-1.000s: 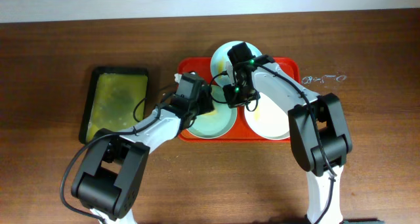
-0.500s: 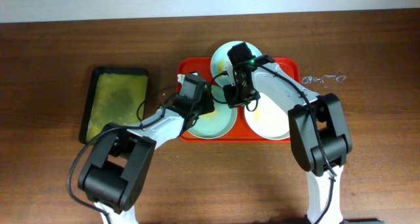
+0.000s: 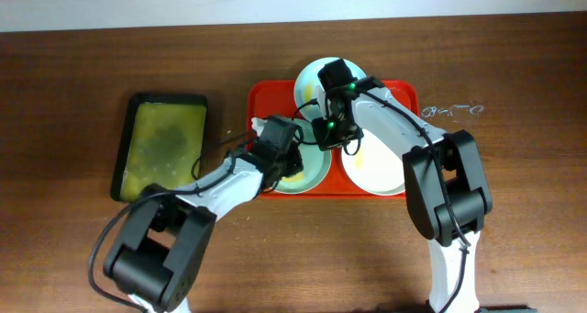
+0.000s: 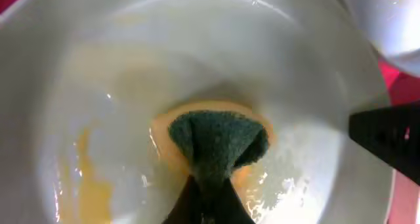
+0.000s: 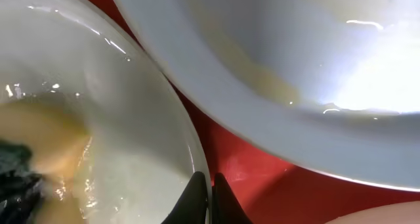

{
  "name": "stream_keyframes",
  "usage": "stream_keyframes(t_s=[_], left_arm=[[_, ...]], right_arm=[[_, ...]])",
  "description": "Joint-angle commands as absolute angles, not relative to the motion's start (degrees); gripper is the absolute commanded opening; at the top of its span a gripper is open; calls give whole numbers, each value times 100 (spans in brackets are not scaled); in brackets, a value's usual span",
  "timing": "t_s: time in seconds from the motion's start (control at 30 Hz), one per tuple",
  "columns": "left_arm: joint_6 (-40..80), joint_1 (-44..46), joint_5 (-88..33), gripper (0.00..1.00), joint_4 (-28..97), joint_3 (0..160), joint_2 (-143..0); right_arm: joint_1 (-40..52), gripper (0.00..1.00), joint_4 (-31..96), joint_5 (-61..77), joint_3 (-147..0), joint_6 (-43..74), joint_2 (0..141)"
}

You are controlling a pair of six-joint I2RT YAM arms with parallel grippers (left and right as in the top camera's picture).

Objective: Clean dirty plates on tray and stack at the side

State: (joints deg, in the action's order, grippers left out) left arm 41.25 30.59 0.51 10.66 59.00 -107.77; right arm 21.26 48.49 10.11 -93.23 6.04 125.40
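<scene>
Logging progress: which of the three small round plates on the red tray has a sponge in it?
The pale mint-blue plate at the red rectangular tray's near-left corner: the left gripper presses a green-faced yellow sponge into it; the others have none.

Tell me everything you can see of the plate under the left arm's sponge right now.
Pale, glossy, round shallow plate, lying flat in the near-left corner of the red tray. It is wet, with yellowish smears inside. A dark green sponge held by the left gripper presses its middle; the right gripper appears to pinch its rim.
</scene>
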Motion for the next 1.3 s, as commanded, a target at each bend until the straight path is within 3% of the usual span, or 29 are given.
stream_keyframes(t_s=[0.0, 0.13, 0.3, 0.33, 0.47, 0.5, 0.57, 0.73, 0.8, 0.9, 1.07, 1.27], left_arm=[[4108, 3059, 718, 0, 1507, 5896, -11244], [4066, 3059, 3205, 0, 2707, 5896, -11238], [3870, 3059, 3874, 0, 2707, 6112, -11148], [3872, 3059, 3658, 0, 2681, 6283, -11043], [3874, 3059, -8, 0, 895, 6375, -10916], [3865, 3065, -320, 0, 843, 6375, -10916], [3505, 3059, -150, 0, 1017, 6368, -10997], [3487, 3015, 2436, 0, 2335, 6364, -11030], [3256, 2991, 2860, 0, 2408, 6377, -10930], [3271, 2705, 2788, 0, 2491, 6388, -10210], [3269, 2060, 1450, 0, 3059, 6388, -9039], [3269, 899, 1232, 0, 4899, 6381, -8713]], right_arm=[[2137, 4, 4821, 854, -9365, 626, 12499], [2137, 4, 4858, 838, -9365, 626, 12499], [2137, 4, 4858, 838, -9365, 626, 12499], [2137, 4, 4856, 838, -9365, 626, 12499], [2137, 4, 4842, 838, -9365, 626, 12499], [2137, 4, 4845, 838, -9365, 626, 12499], [2137, 4, 4845, 838, -9365, 626, 12499], [2137, 4, 4856, 838, -9365, 626, 12499], [2137, 4, 4853, 836, -9365, 626, 12499], [2137, 4, 4856, 838, -9367, 626, 12497], [2259, 4, 4978, 644, -9596, 513, 11961], [3544, 4, 4923, -3391, -10027, -941, 10527]])
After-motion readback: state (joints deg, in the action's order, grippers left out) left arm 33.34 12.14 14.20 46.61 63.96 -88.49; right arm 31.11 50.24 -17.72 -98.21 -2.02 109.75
